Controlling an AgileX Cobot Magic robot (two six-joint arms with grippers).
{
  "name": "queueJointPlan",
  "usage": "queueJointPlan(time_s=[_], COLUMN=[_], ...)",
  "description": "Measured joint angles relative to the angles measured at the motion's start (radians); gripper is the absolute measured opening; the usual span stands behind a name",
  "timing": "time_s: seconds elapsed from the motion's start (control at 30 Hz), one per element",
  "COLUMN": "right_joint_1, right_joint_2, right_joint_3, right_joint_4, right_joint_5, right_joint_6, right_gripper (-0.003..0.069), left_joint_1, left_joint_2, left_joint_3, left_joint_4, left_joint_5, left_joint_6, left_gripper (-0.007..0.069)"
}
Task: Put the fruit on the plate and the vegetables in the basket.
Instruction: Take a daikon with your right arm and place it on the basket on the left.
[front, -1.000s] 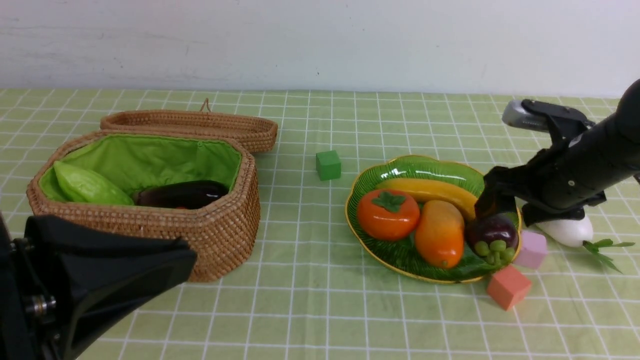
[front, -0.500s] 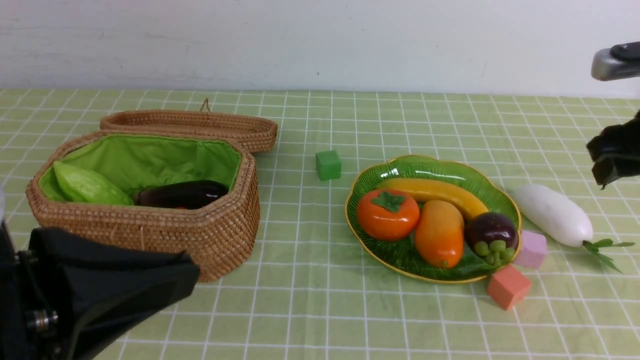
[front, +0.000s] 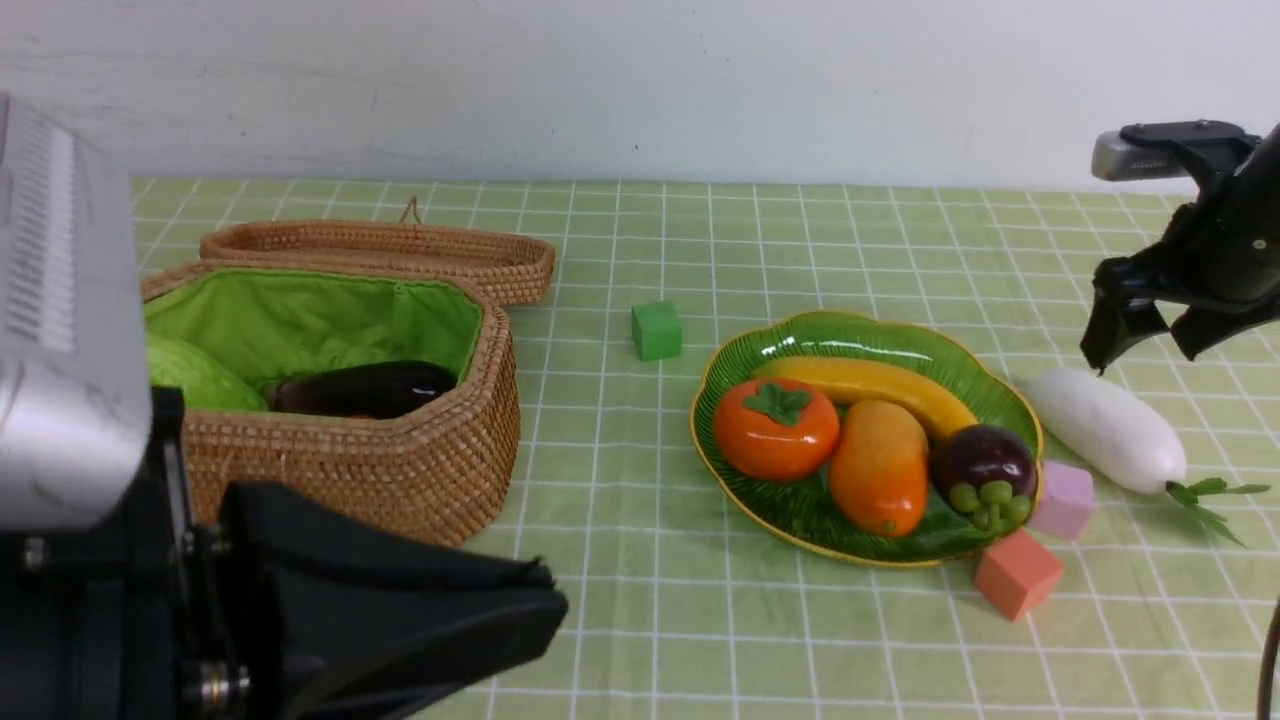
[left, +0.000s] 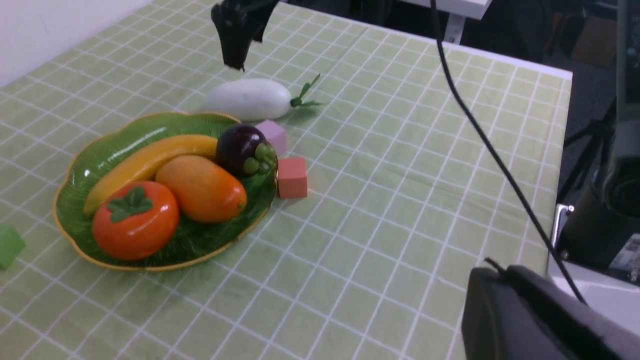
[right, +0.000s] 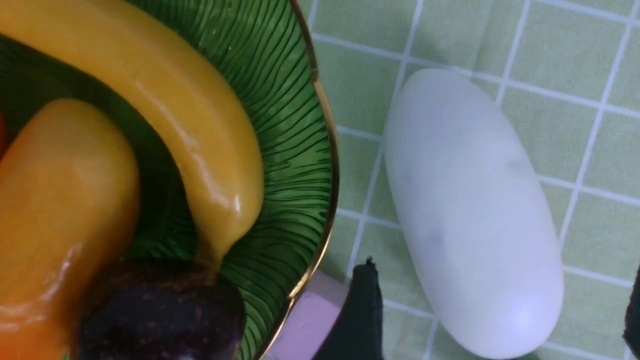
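The right gripper (front: 1150, 345), jaws apart and empty, is now hovering just above the white radish (front: 1108, 427), having left the mangosteen (front: 983, 458) on the plate (front: 800, 335) with the other fruit. The radish is lying on the worktop (front: 700, 620) at the plate's 3 o'clock, likely next for the basket (front: 400, 470). The left gripper (front: 400, 610), jaws together, is moving sideways at the basket's 6 o'clock.

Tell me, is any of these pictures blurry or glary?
Front view: sharp, soft light, white glare streak on the plate. Left wrist view: clear, shine on the mango. Right wrist view: very close, so the banana and radish look soft.
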Motion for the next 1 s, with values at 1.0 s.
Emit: queueJointPlan(time_s=[1.0], right_joint_1=[-0.006], right_joint_2=[0.165], right_joint_3=[-0.006], right_joint_4=[-0.023], right_joint_5=[-0.017], right_joint_6=[-0.009], right_gripper=[0.0550], left_joint_1=[0.000], left_joint_2=[0.013], left_joint_3=[-0.031], left_joint_4=[0.270], left_joint_5=[0.029], left_joint_6=[-0.221], left_gripper=[-0.0013])
